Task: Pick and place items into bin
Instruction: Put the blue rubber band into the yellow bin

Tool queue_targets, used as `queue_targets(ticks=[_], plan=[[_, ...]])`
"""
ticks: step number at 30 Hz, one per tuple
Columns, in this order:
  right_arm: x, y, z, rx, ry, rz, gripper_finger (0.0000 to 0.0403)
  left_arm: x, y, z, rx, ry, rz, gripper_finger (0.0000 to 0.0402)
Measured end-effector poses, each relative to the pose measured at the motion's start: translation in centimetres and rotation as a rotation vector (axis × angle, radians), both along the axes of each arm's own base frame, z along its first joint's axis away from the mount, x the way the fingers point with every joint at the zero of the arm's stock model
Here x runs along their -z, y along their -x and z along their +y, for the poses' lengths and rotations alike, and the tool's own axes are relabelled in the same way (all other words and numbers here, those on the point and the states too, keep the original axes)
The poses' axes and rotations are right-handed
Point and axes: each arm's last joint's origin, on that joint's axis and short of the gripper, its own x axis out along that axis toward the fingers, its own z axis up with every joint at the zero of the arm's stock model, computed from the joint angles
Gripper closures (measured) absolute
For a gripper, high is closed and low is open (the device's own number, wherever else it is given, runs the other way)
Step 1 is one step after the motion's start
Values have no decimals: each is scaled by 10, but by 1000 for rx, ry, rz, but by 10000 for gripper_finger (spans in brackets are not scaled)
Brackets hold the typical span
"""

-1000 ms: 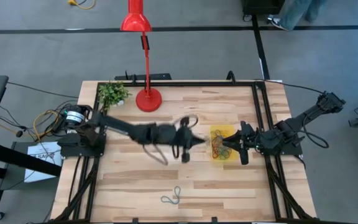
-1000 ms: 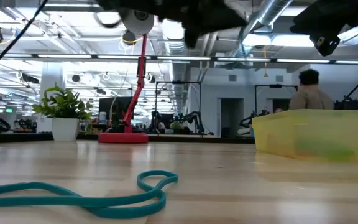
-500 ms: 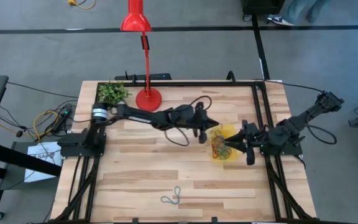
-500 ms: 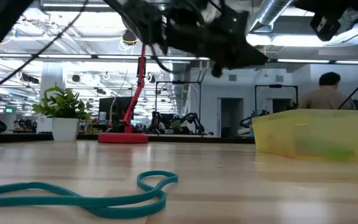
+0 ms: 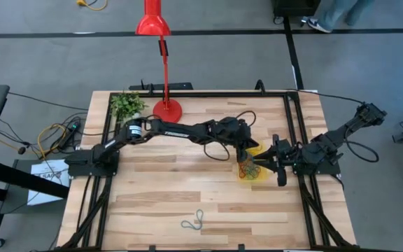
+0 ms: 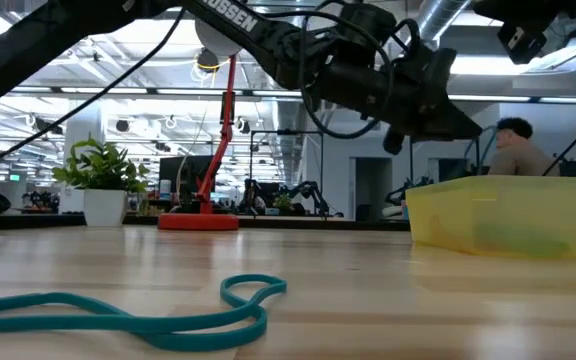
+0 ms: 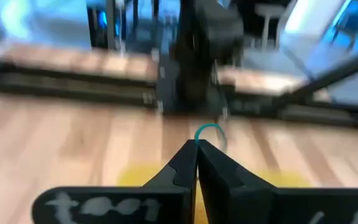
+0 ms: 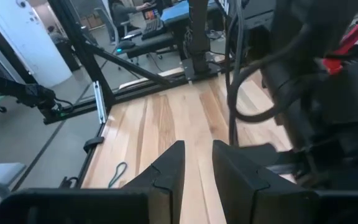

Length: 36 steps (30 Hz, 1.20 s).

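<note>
Teal loop (image 7: 209, 129) is pinched in the left gripper (image 7: 196, 149) over the bin (image 5: 257, 148), at 3 o'clock; next, drop it.

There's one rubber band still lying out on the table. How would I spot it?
Start at the wooden table and go to its near edge, far from the red lamp and the yellow bin. There a teal rubber band lies alone, twisted into a figure-eight, the only loose band on the bare wood.

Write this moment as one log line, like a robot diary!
left gripper: shut on teal band, over bin | right gripper: open, waiting beside bin
</note>
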Motion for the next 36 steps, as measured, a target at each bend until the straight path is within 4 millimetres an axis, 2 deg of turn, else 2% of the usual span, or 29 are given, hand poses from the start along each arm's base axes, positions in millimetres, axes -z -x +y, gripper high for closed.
queue_targets(ticks=[3,10,17,24,31,34,36], plan=[[0,0,0,0,0,0,326,3,1,-3,7,-3,42,401],[0,0,0,0,1,2,326,-4,0,-9,22,-31,10,401],[0,0,0,0,1,2,326,5,4,-5,-15,-26,108,399],[0,0,0,0,1,2,326,11,6,-7,16,-71,177,362],[0,0,0,0,1,2,326,12,7,-5,-27,-57,190,316],[0,0,0,0,1,2,326,3,10,-6,8,3,193,307],[1,0,0,0,3,5,326,-11,14,-8,62,25,182,306]])
